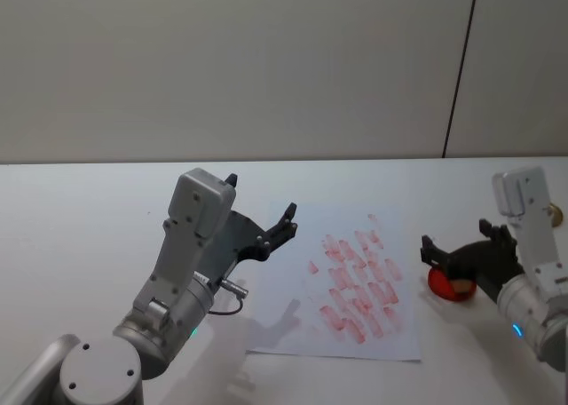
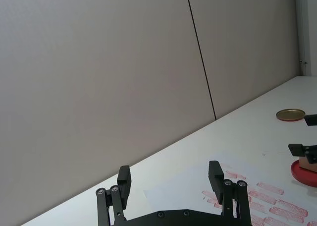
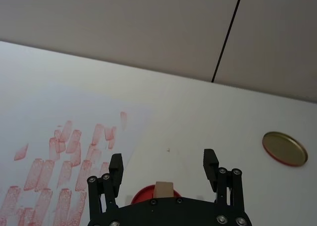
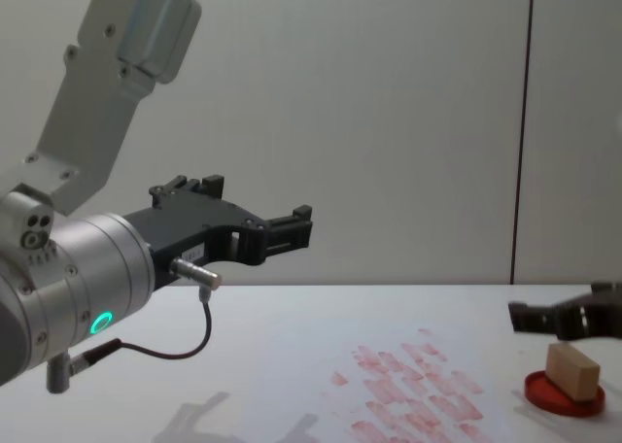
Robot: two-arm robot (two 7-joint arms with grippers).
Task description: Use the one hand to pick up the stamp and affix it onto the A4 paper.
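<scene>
The stamp (image 1: pixel 461 289) (image 4: pixel 571 370) (image 3: pixel 164 190), a small tan wooden block, stands on a flat red ink pad (image 1: pixel 437 283) (image 4: pixel 560 398) at the right of the table. My right gripper (image 1: pixel 453 250) (image 3: pixel 162 166) (image 4: pixel 564 312) hovers just above it, open, with its fingers apart from the block. The A4 paper (image 1: pixel 293 321) (image 3: pixel 54 104) (image 4: pixel 321 404), covered in rows of red imprints, lies left of the pad. My left gripper (image 1: pixel 262 199) (image 2: pixel 169 171) (image 4: pixel 243 205) is held high over the paper's left edge, open and empty, with a cable dangling from its wrist.
A gold round lid (image 3: pixel 284 147) (image 2: pixel 290 114) lies on the white table (image 1: pixel 89 218) beyond the ink pad, toward the far right. A grey wall with a dark vertical seam stands behind the table.
</scene>
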